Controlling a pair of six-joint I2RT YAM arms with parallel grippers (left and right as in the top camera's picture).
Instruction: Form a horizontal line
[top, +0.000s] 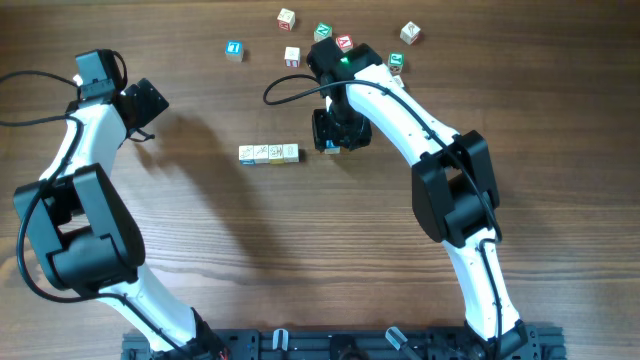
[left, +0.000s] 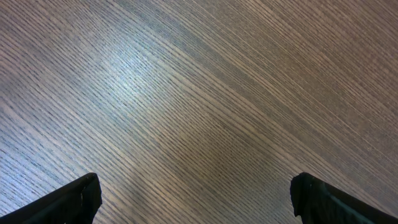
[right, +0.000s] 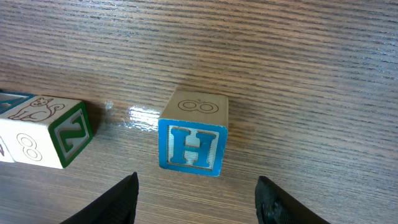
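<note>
White-shelled arms, bulky black joints, black cables, green wrist light

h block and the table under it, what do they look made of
H block: likely pale wood, top bare with a printed outline, front painted blue around an embossed letter. Table: wood or wood-look laminate, cannot tell which; streaky brown grain, slight sheen, glare spot.
</note>
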